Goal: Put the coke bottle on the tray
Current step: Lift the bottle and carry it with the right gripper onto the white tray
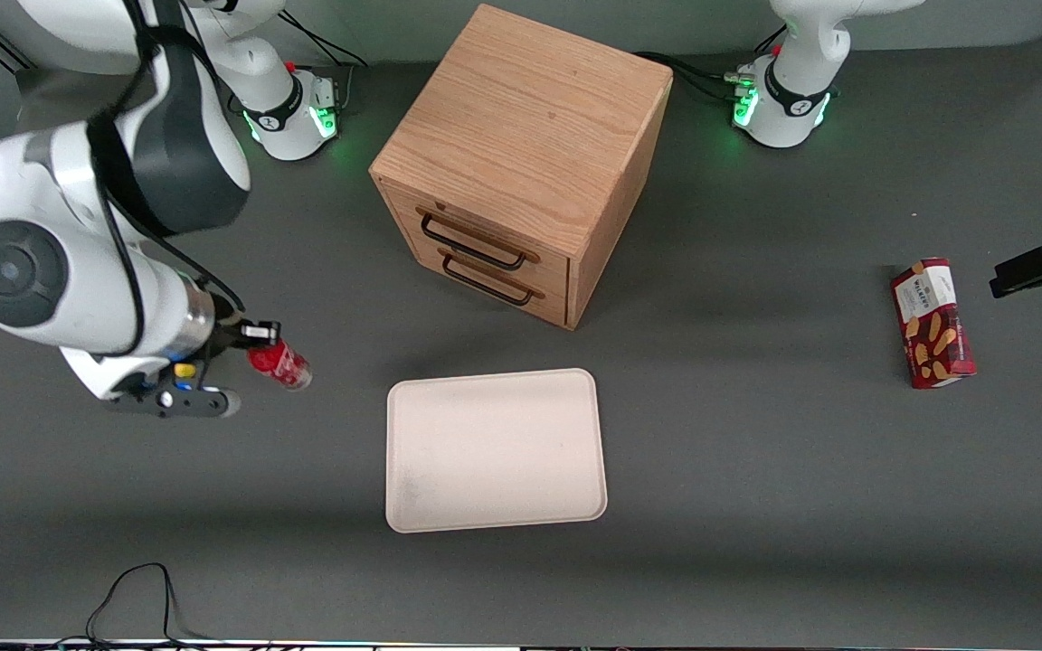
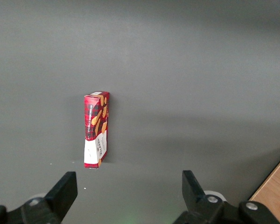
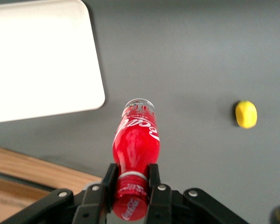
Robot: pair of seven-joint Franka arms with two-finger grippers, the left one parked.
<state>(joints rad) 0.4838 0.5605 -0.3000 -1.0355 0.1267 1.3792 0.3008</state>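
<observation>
The small red coke bottle (image 1: 280,364) (image 3: 136,142) hangs tilted above the table at the working arm's end, its clear base pointing away from the wrist. My gripper (image 1: 254,339) (image 3: 131,176) is shut on its neck, just below the red cap. The cream-white tray (image 1: 494,449) (image 3: 42,58) lies flat on the table, in front of the wooden cabinet and nearer to the front camera. Nothing lies on it. The bottle is off to the side of the tray, clear of its rim.
The wooden cabinet (image 1: 521,154) with two drawers stands farther from the front camera than the tray. A red biscuit box (image 1: 932,322) (image 2: 97,129) lies toward the parked arm's end. A small yellow lump (image 3: 246,114) rests on the table near the bottle.
</observation>
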